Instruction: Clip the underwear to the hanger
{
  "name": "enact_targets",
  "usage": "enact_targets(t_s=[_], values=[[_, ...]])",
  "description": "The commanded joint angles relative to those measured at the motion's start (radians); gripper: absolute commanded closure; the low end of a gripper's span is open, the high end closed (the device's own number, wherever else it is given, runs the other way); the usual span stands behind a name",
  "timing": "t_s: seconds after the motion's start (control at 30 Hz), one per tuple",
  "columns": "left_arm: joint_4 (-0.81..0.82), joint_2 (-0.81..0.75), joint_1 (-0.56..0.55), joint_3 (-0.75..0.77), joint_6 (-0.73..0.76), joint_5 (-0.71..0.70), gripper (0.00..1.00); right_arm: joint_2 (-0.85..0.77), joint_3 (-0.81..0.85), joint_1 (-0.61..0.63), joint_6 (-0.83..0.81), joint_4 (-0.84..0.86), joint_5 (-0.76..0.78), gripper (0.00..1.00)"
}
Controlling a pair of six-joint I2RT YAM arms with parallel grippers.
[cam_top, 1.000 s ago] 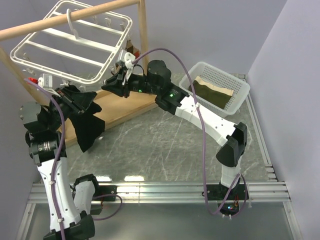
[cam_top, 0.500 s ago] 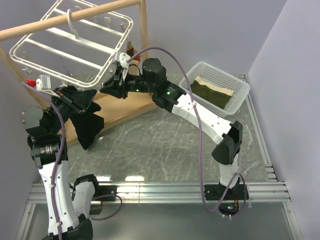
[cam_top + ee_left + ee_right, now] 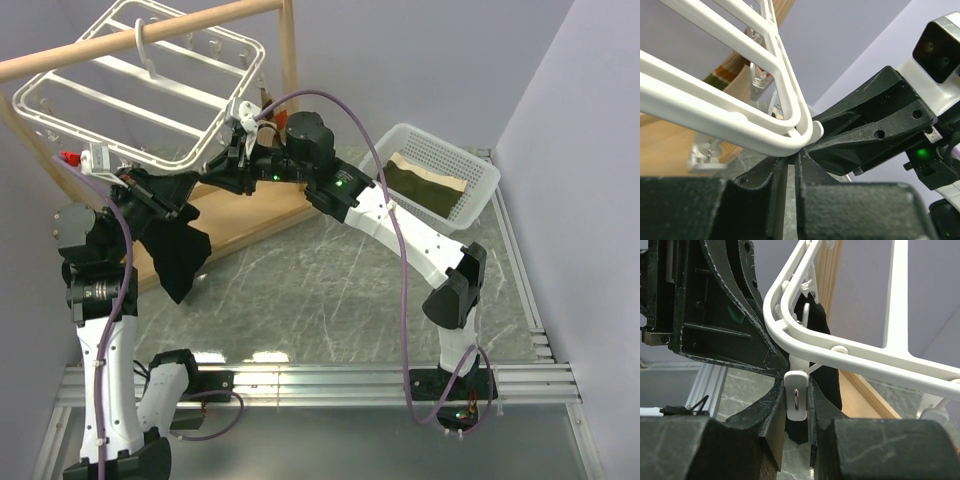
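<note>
Both at the hanger (image 3: 715,107) corner: right claw (image 3: 797,412) pinches a clip (image 3: 796,390); left claw (image 3: 790,172) is closed without the underwear (image 3: 180,255).

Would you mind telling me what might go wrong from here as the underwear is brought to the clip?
1. Both grippers crowd one hanger corner: the left gripper is right beside the right gripper, so they may collide.
2. The right gripper pinches a clip on the tilted hanger, which hangs only by its hook; tugging could swing it.
3. Most of the underwear dangles below the hanger and might slip free.
</note>
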Motion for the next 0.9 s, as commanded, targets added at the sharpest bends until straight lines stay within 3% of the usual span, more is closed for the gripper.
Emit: enact_targets(t_s=[0.0, 0.13, 0.23, 0.87], values=[[0.083, 0.025, -0.023, 0.001, 0.002, -0.085, 0.87, 0.024, 0.043, 0.044, 0.037, -0.093, -0.168, 1.00], [0.072, 0.040, -0.026, 0.001, -0.033, -0.109, 1.00, 0.029, 0.050, 0.045, 0.024, -0.113, -0.169, 1.00], [0.084, 0.043, -0.027, -0.001, -0.064, -0.105, 1.00, 0.029, 0.047, 0.045, 0.008, -0.133, -0.162, 1.00], [0.169, 0.020, -0.066, -0.021, -0.081, -0.192, 0.83, 0.041, 0.066, 0.051, -0.015, -0.162, -0.154, 1.00]])
